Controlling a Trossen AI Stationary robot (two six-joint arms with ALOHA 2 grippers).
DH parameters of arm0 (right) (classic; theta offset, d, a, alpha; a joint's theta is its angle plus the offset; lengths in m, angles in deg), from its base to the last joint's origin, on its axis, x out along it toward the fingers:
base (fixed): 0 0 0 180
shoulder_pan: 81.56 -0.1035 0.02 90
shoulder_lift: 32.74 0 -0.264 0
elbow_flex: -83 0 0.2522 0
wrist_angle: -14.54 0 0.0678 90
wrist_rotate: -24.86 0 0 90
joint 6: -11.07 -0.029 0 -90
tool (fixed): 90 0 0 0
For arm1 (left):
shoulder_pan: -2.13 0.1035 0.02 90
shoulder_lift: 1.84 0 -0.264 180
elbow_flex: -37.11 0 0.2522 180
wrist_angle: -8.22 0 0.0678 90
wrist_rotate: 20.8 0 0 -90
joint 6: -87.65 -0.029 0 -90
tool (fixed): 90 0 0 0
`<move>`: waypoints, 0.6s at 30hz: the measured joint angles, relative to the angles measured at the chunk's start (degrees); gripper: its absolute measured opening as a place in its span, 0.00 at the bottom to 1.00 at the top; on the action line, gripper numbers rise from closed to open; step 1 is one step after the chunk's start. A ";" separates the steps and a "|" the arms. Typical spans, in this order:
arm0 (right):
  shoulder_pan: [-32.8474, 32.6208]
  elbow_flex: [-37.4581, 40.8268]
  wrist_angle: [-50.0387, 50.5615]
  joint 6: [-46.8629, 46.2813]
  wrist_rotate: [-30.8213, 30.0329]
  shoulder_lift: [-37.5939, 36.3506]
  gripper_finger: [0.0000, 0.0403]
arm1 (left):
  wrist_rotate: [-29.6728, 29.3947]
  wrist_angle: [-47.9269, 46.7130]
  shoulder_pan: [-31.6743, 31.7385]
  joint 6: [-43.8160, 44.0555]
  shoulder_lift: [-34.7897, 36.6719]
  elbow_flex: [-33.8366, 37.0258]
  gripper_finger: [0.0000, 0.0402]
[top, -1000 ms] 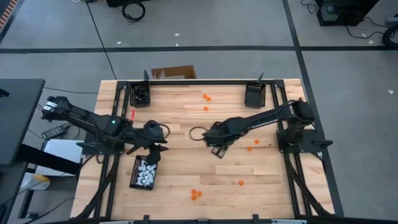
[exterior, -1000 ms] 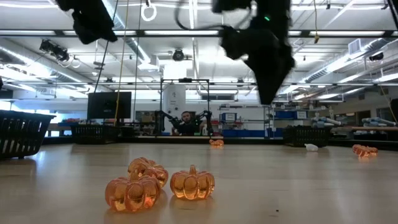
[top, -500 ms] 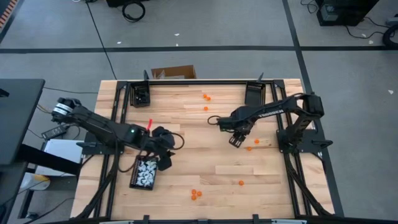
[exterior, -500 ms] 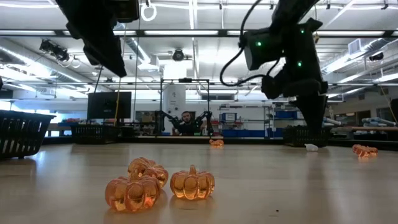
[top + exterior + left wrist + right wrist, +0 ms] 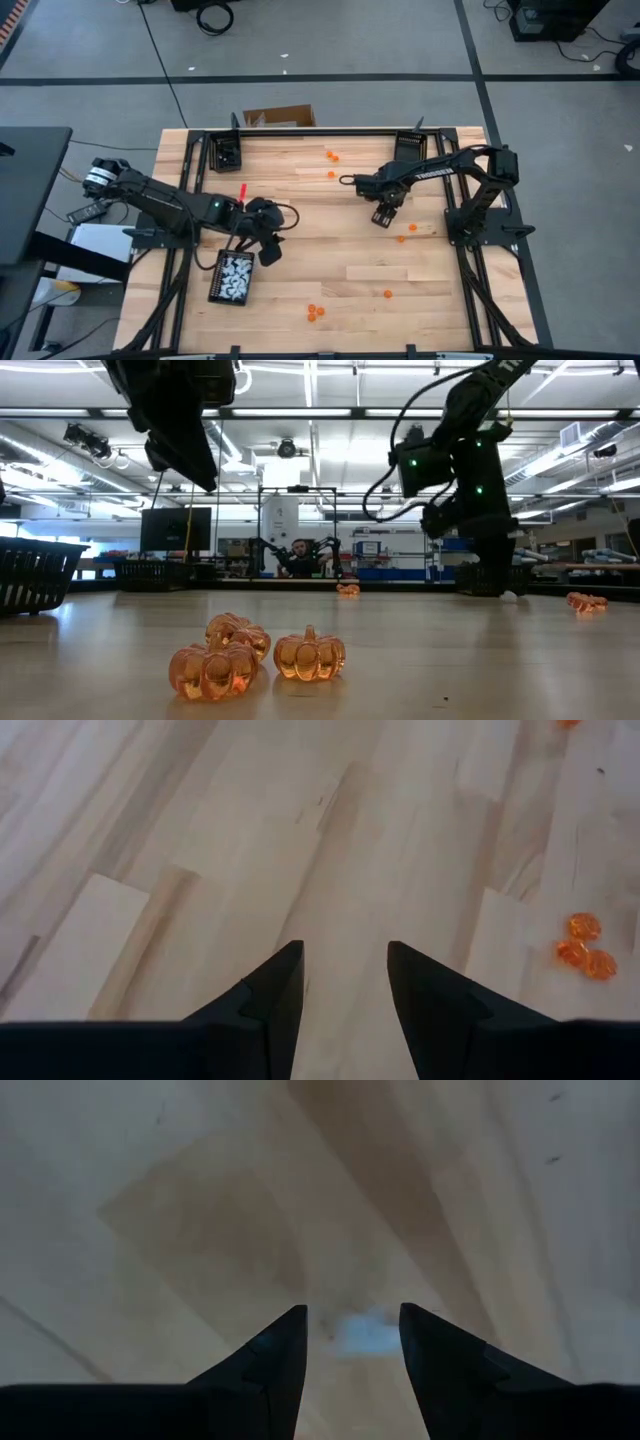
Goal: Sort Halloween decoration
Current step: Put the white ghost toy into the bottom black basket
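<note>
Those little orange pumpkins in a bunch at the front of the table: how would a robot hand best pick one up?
Probably from straight above, fingers closing across the round ribbed body of the outermost pumpkin. It sits upright on the table with its short stem up, and its open side leaves finger room. The other two pumpkins crowd together. The left hand hovers nearest, open and empty.

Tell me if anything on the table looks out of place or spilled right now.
Yes. Orange pumpkins lie loose near the front edge of the table, with others scattered, such as a pair near the back. The white pieces already fill one black tray. Nothing looks damaged.
</note>
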 joint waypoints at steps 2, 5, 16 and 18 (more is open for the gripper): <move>0.49 0.75 -0.37 0.36 1.23 0.00 0.41 | 0.00 0.15 0.67 -0.05 0.00 0.00 0.39; 0.89 2.03 -1.30 1.46 3.04 0.00 0.41 | 0.00 0.18 1.68 -1.10 0.00 0.00 0.39; 1.56 1.95 -0.66 -4.54 3.38 0.04 0.41 | 0.00 0.14 5.53 -2.10 0.00 0.00 0.39; 1.58 0.98 -0.02 -8.85 3.28 0.04 0.41 | 0.00 0.15 5.89 -2.14 0.00 0.00 0.39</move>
